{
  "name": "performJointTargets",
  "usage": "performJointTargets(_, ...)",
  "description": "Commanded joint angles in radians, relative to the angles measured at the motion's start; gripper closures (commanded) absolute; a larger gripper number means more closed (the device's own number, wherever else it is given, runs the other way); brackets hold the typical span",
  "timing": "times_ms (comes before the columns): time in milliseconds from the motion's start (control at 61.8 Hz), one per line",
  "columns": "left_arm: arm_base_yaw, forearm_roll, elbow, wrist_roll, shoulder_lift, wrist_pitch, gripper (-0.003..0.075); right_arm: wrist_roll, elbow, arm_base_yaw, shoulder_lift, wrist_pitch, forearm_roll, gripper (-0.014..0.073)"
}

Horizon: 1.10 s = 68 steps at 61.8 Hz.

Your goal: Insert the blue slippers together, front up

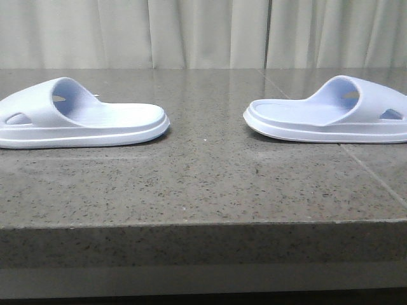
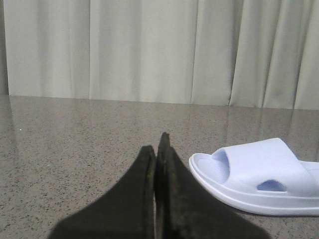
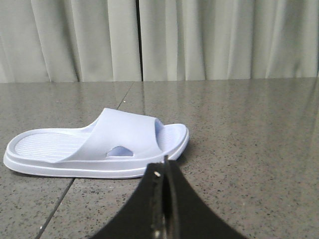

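Two pale lavender-blue slippers lie flat, sole down, on the grey stone table. The left slipper (image 1: 79, 117) and the right slipper (image 1: 334, 114) lie apart with their heel ends facing each other and a wide gap between them. Neither gripper shows in the front view. In the left wrist view my left gripper (image 2: 158, 147) is shut and empty, with the left slipper (image 2: 259, 174) just beside its tips. In the right wrist view my right gripper (image 3: 164, 169) is shut and empty, low over the table, with the right slipper (image 3: 99, 147) just beyond its tips.
The speckled stone table (image 1: 203, 184) has a thick front edge (image 1: 203, 244) near the camera and a tile seam (image 1: 369, 171) at the right. Pale curtains (image 1: 203, 32) hang behind the table's far edge.
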Motion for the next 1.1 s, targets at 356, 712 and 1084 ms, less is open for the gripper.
performJointTargets(356,-0.007,-0.005,0.007,-0.004,-0.016,-0.078,0.0741,-0.001,-0.005,-0.008,-0.016,-0.089,-0.009,0.0712)
performJointTargets(712,-0.007,-0.005,0.007,-0.004,-0.016,-0.083,0.0741,-0.001,-0.005,-0.008,-0.016,-0.089,-0.009,0.0712)
performJointTargets(1084,-0.007,-0.044,-0.144,-0.004,-0.012,-0.053,0.0741,-0.001,-0.111,-0.008,-0.016,0.009,-0.009,0.0712)
